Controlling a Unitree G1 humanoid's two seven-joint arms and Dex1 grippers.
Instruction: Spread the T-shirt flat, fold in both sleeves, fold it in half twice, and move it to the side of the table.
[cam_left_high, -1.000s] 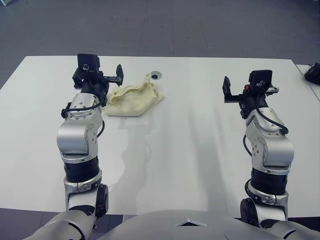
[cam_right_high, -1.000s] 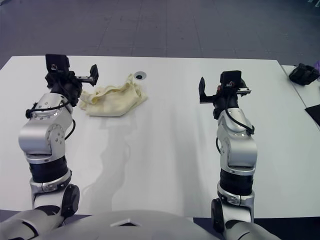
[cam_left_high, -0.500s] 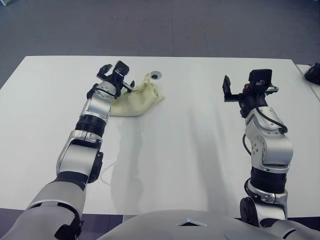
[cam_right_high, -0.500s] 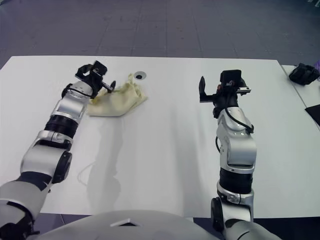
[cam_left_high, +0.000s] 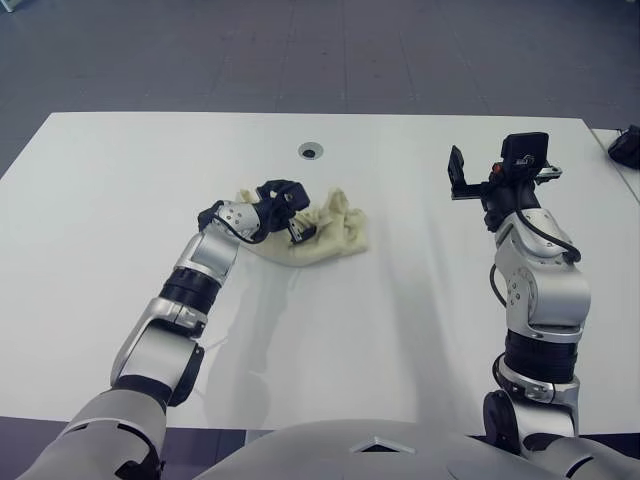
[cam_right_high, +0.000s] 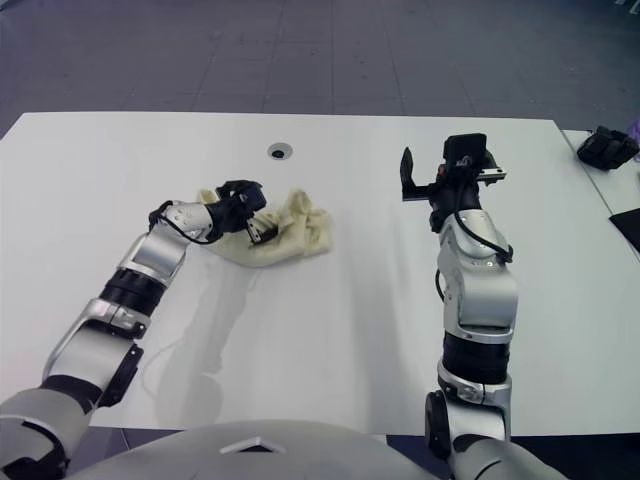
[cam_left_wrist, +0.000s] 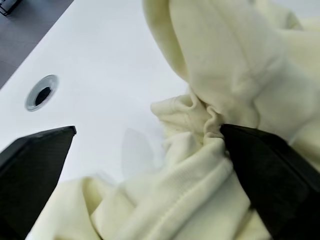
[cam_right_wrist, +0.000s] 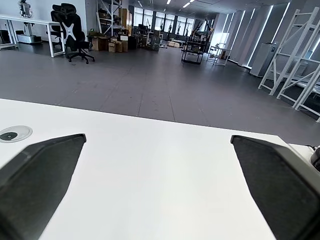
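1. Shirt (cam_left_high: 335, 232) now sits crumpled nearer mid-table (cam_left_high: 420, 300) — dragged away from the hole (cam_left_high: 311, 150).
2. Left gripper (cam_left_high: 292, 215) rests on it, fingers spread wide, nothing pinched.
3. Right gripper (cam_right_wrist: 157, 140) hovers well apart, also spread — flattening is next, I'd say.

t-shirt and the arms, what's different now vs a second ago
The left hand swung down from beside the T-shirt onto it, then slid toward the robot and rightward. The crumpled T-shirt went with it and now lies farther from the cable hole in the table. That hand's fingers stand apart in the cloth. The right hand stayed raised and open over the table's right side.
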